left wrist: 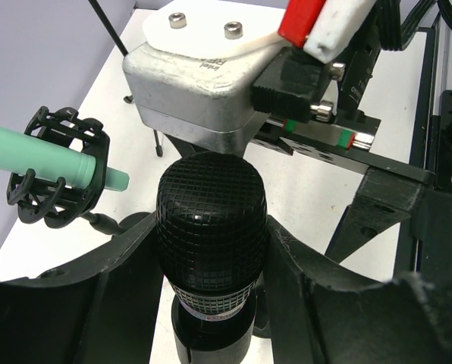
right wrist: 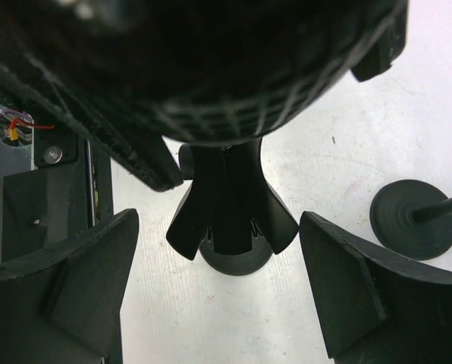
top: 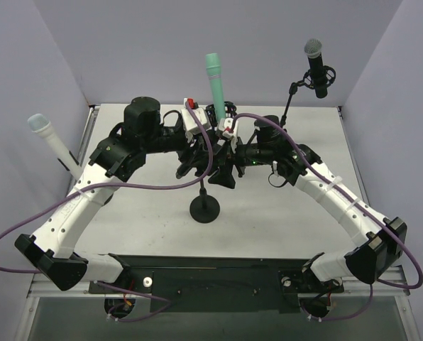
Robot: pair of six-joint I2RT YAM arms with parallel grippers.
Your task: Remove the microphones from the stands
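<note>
Obs: the black microphone point(left wrist: 211, 205) stands upright at table centre, between the two wrists. The left gripper point(left wrist: 211, 231) is roughly half spread, with both fingers pressed against the mesh head, so it has the mic. The right gripper point(right wrist: 220, 227) is wide apart and holds nothing. Its fingers flank the flared stand clip point(right wrist: 230, 186) without touching it. I cannot tell whether the mic's tail sits in that clip.

Risks, as I judge them:
1. The hold is on a rounded mesh ball, so a firm pull could slide it out of the fingers.
2. If the clip is not pinned before the lift, the stand may rise with the mic or topple.
3. The right wrist's silver housing point(left wrist: 203, 83) sits just beyond the mic head, so a knock is likely.
4. The green microphone point(left wrist: 36, 155) is near, and a sideways swing could strike it.
</note>
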